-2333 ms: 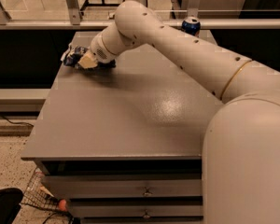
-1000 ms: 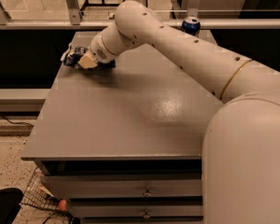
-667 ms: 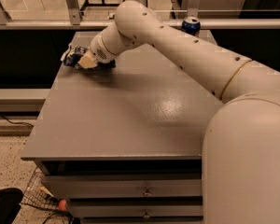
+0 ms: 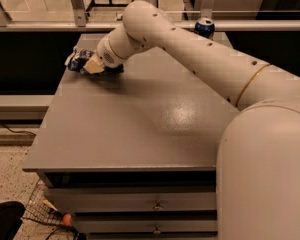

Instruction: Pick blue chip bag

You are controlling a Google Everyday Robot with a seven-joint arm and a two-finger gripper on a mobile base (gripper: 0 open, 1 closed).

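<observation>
The blue chip bag (image 4: pixel 78 60) lies crumpled at the far left edge of the grey table (image 4: pixel 140 129), dark blue with white markings. My gripper (image 4: pixel 94 65) is down on the bag, touching it from the right and covering its right part. A dark blue bit shows under the wrist. The bag rests on the table top. The arm reaches in from the lower right across the table.
An upright blue soda can (image 4: pixel 205 27) stands at the table's far edge, right of the arm. A metal rail (image 4: pixel 40 26) runs behind the table. Drawers (image 4: pixel 155 204) sit under the top. A wire basket (image 4: pixel 42 211) is on the floor at lower left.
</observation>
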